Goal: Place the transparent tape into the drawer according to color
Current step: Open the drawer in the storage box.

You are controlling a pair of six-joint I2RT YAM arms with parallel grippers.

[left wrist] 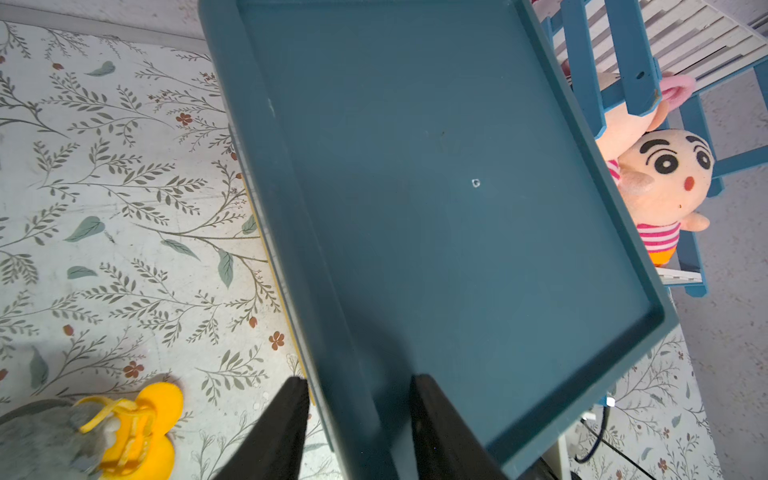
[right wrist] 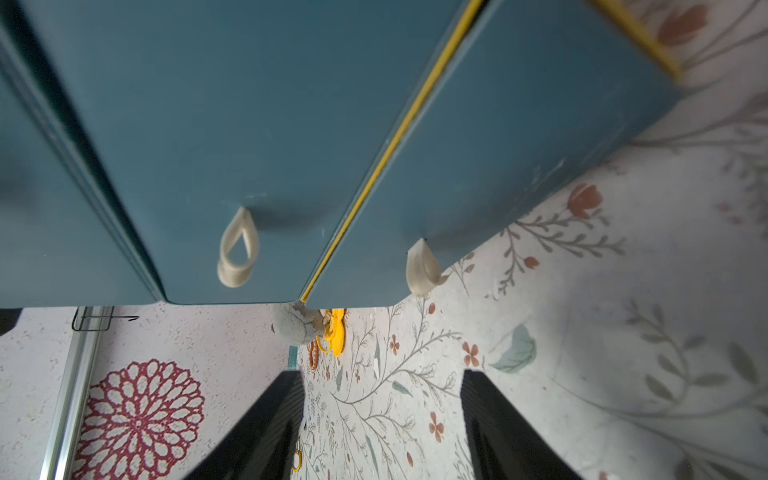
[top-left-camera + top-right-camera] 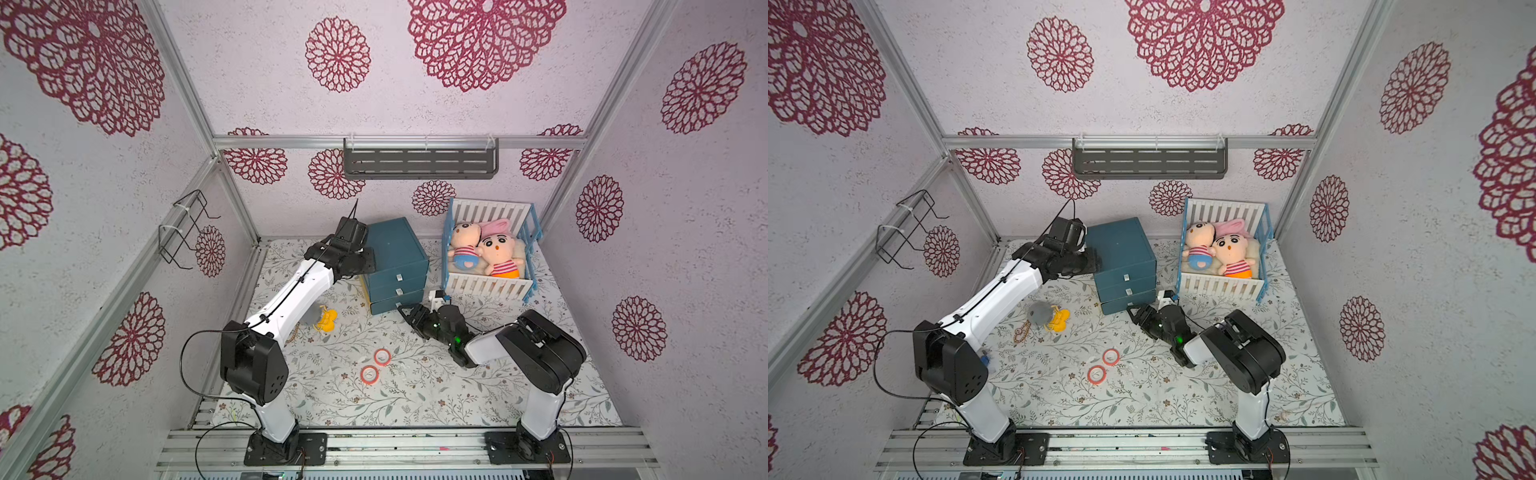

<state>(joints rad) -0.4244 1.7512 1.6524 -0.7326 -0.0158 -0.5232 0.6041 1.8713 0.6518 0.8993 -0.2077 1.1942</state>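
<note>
Grips with left claw the raised side rim of the blue drawer cabinet: one finger outside the wall, the other on the recessed top, rim pinched between. Reaches in from the cabinet's side, wrist level with its top edge in both top views

Holds right claw spread, nothing between the fingers, only floral cloth in the gap. Aims it low at the cabinet front, just short of the drawer faces, no contact visible. Just ahead of right claw: pale middle-drawer pull and bottom-drawer pull, both small loops, with a thin yellow edge between those two faces

Behind right claw, back toward the arm bases and well apart from either claw: red-orange tape ring flat on the cloth, second red-orange tape ring just beside it, not touching, neither in a drawer

Below left claw, near its forearm, on the cloth: yellow toy against grey fuzzy ball, bead string just beside those

On right claw's outer side, near: white-and-blue crib next to the cabinet, two plush dolls lying inside, heads together
</note>
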